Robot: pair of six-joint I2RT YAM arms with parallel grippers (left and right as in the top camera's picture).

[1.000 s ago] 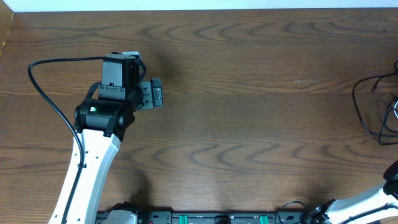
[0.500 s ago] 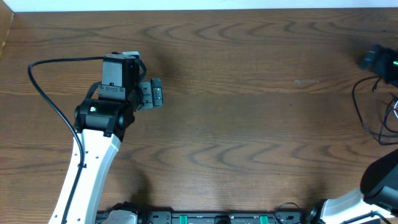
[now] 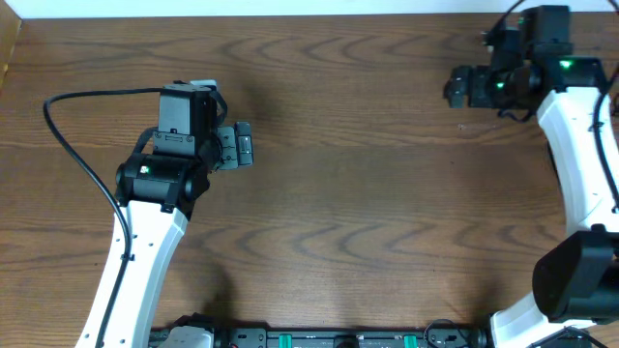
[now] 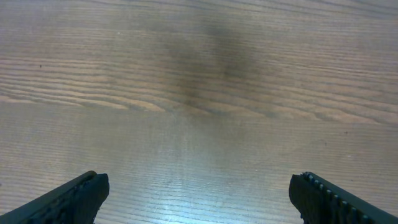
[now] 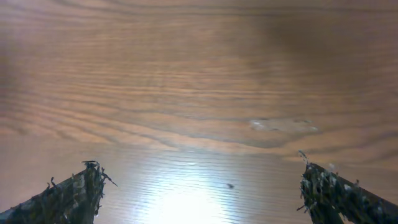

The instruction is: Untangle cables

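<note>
The loose cables on the table are mostly hidden; the place at the table's right edge is covered by my right arm. My left gripper (image 3: pixel 248 143) hovers over bare wood at the left, open and empty; its two fingertips stand wide apart in the left wrist view (image 4: pixel 199 196). My right gripper (image 3: pixel 452 88) is at the far right of the table, pointing left, open and empty. Its fingers are spread over bare wood in the right wrist view (image 5: pixel 200 183).
The brown wooden table (image 3: pixel 348 193) fills the view, with a white wall strip along the far edge. A pale scuff mark (image 5: pixel 280 124) lies on the wood ahead of the right gripper. The left arm's thick black cable (image 3: pixel 68 145) loops to the left.
The right arm has swung in from the right edge to the far right of the table and now covers the spot where thin black cables lay. The left arm has not moved.
</note>
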